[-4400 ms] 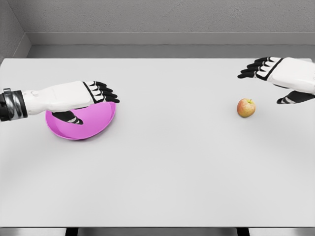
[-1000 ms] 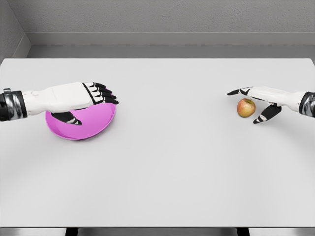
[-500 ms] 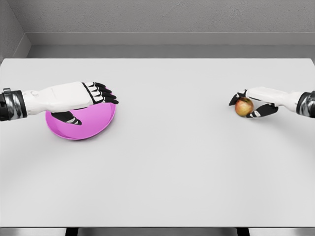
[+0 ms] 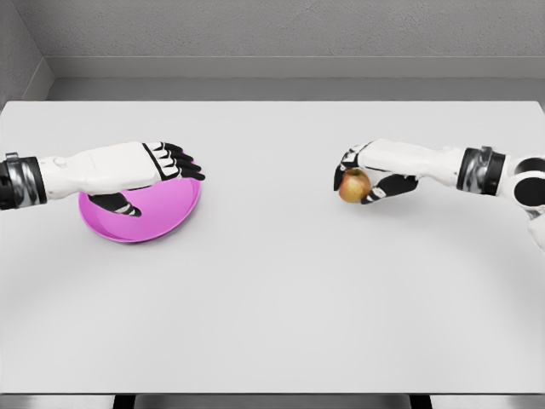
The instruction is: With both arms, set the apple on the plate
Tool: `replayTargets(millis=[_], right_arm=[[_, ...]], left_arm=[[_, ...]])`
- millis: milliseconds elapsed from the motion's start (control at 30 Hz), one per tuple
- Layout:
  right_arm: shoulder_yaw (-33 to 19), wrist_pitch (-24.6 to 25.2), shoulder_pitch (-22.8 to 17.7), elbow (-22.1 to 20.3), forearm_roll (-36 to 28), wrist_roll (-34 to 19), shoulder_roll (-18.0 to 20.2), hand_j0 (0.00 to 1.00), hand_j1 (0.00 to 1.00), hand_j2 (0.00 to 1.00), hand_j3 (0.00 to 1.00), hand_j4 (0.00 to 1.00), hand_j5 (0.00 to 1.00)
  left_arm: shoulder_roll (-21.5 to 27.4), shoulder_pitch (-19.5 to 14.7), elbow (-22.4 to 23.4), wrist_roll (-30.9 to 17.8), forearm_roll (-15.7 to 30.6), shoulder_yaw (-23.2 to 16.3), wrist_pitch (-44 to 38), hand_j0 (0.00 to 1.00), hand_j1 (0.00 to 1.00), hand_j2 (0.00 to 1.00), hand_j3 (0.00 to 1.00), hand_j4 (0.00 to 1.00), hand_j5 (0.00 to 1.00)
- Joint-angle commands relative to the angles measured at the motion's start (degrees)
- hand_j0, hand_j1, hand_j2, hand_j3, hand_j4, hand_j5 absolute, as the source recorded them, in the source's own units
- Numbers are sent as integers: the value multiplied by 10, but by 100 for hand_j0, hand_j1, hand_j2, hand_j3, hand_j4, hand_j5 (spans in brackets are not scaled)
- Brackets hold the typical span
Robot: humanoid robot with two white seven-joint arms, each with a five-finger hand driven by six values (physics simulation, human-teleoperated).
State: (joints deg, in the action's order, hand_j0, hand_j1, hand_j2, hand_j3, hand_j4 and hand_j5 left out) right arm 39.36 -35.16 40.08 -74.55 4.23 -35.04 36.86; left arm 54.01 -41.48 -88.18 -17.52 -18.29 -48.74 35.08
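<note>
The apple is held in the right hand, right of the middle of the white table. Its dark fingers are curled over the top and far side of the fruit, and the thumb is pressed against its near right side. Whether the apple is lifted clear of the table or resting on it cannot be told. The right arm is stretched in from the right edge, its forearm lying roughly level.

The pink plate lies on the left part of the table, well apart from the apple. The left hand is held flat over the plate's far edge, palm down, with its fingers extended and only loosely bent, and nothing is grasped by them. The thumb is seen below the palm, above the plate's surface.
</note>
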Motion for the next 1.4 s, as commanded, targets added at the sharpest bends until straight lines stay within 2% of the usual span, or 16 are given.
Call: replayTargets(millis=[0,100,233,267,300,400,467,533,600,667,767,867,967,1100,1167,1367], right_arm=[[21,2,2,-73,-22,0,-16,47,47,47,47,47,47],[33,2,11,-68,-23,0,-47,49,49,49,49,49,49],[25,2,9,-21,-21,0,-46,63,63,63,63,63,63],[23,2,8,-8,-19,0,-42,93,93,93,93,93,93],[2,2,3,-4,-21,0,-39,100,100,100,100,100,100],[-95,2,-27,3,-24,0,-17,100,100,100,100,100,100],[-169,2,-52,55,-73,0,4,100,100,100,100,100,100],[-188,2,-53,93,-91,0,31,100,100,100,100,100,100],[-217,2,-69,104,-92,0,38,100,100,100,100,100,100],[-245,2,-82,106,-92,0,37,100,100,100,100,100,100],[-245,2,-86,105,-92,0,38,100,100,100,100,100,100],[-244,2,-92,101,-92,0,39,100,100,100,100,100,100],[-242,2,-91,97,-91,0,41,100,100,100,100,100,100],[-240,2,-93,97,-90,0,42,100,100,100,100,100,100],[-241,2,-92,97,-90,0,42,100,100,100,100,100,100],[-241,2,-91,97,-91,0,42,100,100,100,100,100,100]], left_arm=[[0,0,0,0,4,0,-1,100,100,100,100,100,100],[0,1,0,0,4,0,-1,100,100,100,100,100,100],[0,1,0,0,4,0,-1,100,100,100,100,100,100],[0,1,0,0,4,0,-1,100,100,100,100,100,100],[0,1,0,0,4,0,-1,100,100,100,100,100,100],[0,1,-1,0,4,0,-1,100,100,100,100,100,100],[0,0,0,0,4,0,-1,100,100,100,100,100,100],[-1,0,-1,-9,4,0,-1,100,100,100,100,100,100],[-14,-1,-1,-23,4,0,-1,100,100,100,100,100,100],[-68,-16,-2,-55,3,-5,-1,100,100,100,100,100,100],[-151,-62,0,-93,4,-61,-1,100,100,100,100,100,100],[-200,-64,31,-100,-7,-62,-1,100,100,100,100,100,100],[-247,-65,87,-102,-72,-61,-1,100,100,100,100,100,100],[-251,-66,90,-105,-80,-50,-1,100,100,100,100,100,100],[-294,-53,97,-123,-109,-23,-1,100,100,100,100,100,100],[-283,-76,100,-126,-107,-51,-1,100,100,100,100,100,100]])
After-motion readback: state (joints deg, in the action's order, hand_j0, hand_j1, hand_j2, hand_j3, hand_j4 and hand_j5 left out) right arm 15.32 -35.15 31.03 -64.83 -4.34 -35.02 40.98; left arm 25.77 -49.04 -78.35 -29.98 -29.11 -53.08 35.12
